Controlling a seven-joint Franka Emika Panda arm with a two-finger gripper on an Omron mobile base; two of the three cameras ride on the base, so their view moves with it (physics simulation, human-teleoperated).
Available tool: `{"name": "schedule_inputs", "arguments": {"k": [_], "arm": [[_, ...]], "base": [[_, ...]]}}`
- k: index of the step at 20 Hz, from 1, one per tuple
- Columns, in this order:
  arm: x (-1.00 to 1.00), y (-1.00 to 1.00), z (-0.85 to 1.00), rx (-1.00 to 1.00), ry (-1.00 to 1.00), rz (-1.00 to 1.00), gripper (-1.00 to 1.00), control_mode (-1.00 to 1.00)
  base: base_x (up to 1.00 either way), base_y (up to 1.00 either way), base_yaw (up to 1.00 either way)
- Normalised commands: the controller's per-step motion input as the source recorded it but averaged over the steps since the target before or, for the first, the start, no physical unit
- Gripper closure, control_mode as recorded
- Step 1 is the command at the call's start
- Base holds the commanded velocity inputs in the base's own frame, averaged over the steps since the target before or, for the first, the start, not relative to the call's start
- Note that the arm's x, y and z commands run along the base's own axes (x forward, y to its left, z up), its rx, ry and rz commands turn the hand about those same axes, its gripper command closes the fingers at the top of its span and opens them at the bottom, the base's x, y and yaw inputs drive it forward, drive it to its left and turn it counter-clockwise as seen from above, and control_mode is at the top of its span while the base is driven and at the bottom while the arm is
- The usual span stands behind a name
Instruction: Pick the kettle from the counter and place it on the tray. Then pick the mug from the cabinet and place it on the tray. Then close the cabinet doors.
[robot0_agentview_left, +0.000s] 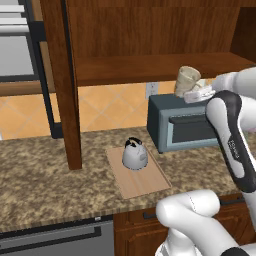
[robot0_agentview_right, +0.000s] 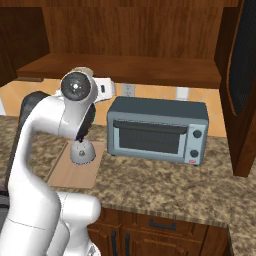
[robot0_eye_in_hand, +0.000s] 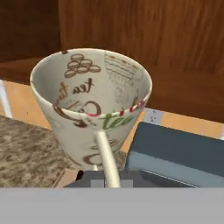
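Note:
The silver-grey kettle (robot0_agentview_left: 134, 154) (robot0_agentview_right: 82, 151) stands upright on the light wooden tray (robot0_agentview_left: 145, 182) (robot0_agentview_right: 67, 175), which lies on the granite counter (robot0_agentview_left: 40, 175). My gripper (robot0_agentview_left: 198, 93) (robot0_eye_in_hand: 109, 178) is shut on the handle of the cream mug (robot0_agentview_left: 187, 79) (robot0_eye_in_hand: 94, 98) and holds it tilted in the air. The mug hangs just in front of the cabinet's shelf (robot0_agentview_left: 150, 67), in front of and higher than the toaster oven's left end and to the right of the tray. In the right base view my arm's joint hides most of the mug. The cabinet doors (robot0_agentview_left: 62, 85) (robot0_agentview_right: 242, 75) stand open.
A blue-grey toaster oven (robot0_agentview_left: 182, 127) (robot0_agentview_right: 157, 130) (robot0_eye_in_hand: 179, 153) sits on the counter right of the tray, behind and lower than the mug. The left door's edge hangs down close to the tray's left side. A wall outlet (robot0_agentview_right: 129, 90) lies behind the oven.

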Motion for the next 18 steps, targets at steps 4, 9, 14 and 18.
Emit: {"name": "schedule_inputs", "arguments": {"k": [4,9,14,18], "arm": [[-0.98,0.08,-0.36,-0.24,0.03,0.8,1.0,-1.0],[-0.93,0.29,-0.91,-0.32,0.09,0.63,1.0,-1.0],[-0.4,0.81,-1.0,-0.19,0.07,0.41,1.0,-1.0],[0.15,0.77,-1.0,-0.16,0.26,0.29,1.0,-1.0]], "base": [[0.0,0.0,0.0],[0.0,0.0,0.0],[0.0,0.0,0.0],[0.0,0.0,0.0]]}}
